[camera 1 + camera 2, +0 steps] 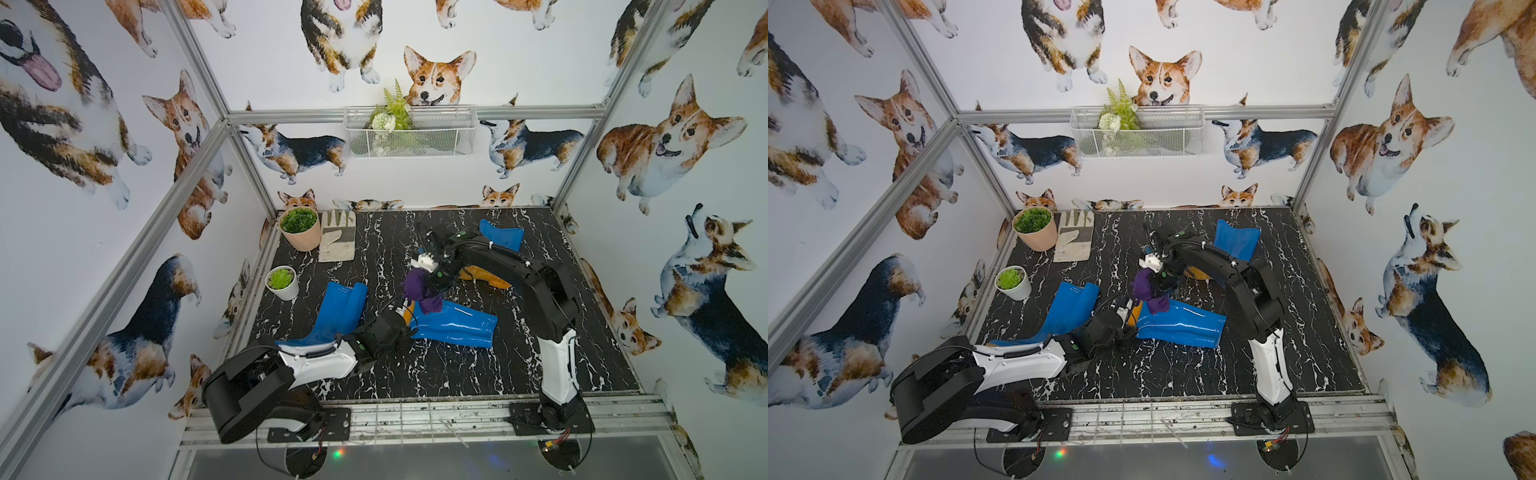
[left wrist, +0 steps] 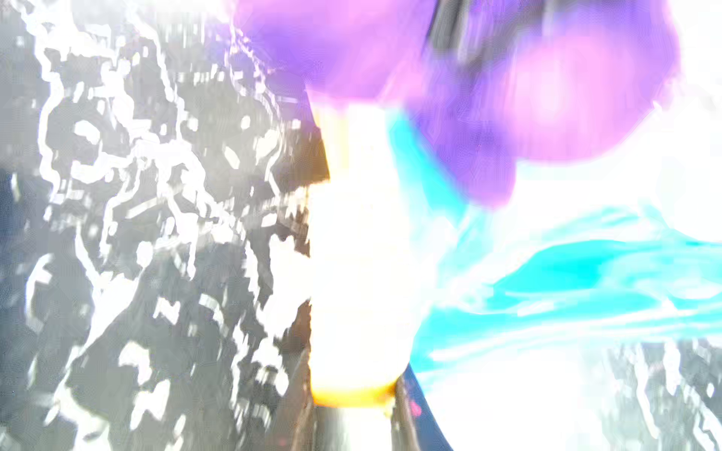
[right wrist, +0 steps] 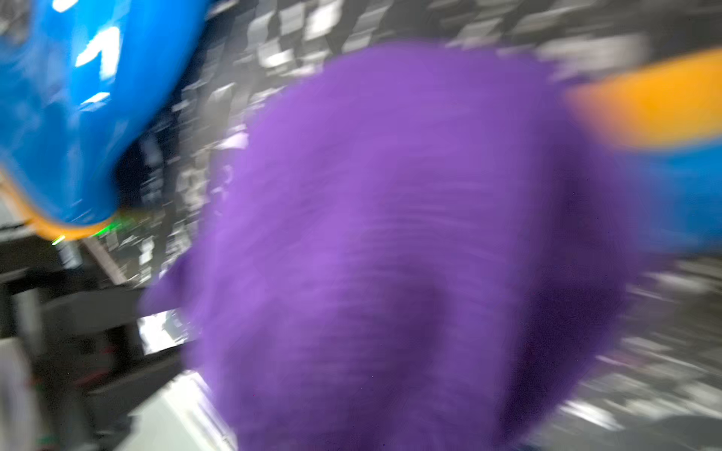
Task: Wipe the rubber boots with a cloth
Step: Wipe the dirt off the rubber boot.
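Cloth [image 1: 430,306] hangs bunched from right end effector [image 1: 433,279] — over middle boot [image 1: 455,328].

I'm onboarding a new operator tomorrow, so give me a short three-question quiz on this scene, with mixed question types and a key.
1. True or false: the cloth hangs from the right end effector.
2. How many boots are on the table?
3. What lies right beside the pink pot? A) glove B) cloth C) boot

Key: 1 true; 2 three; 3 A.
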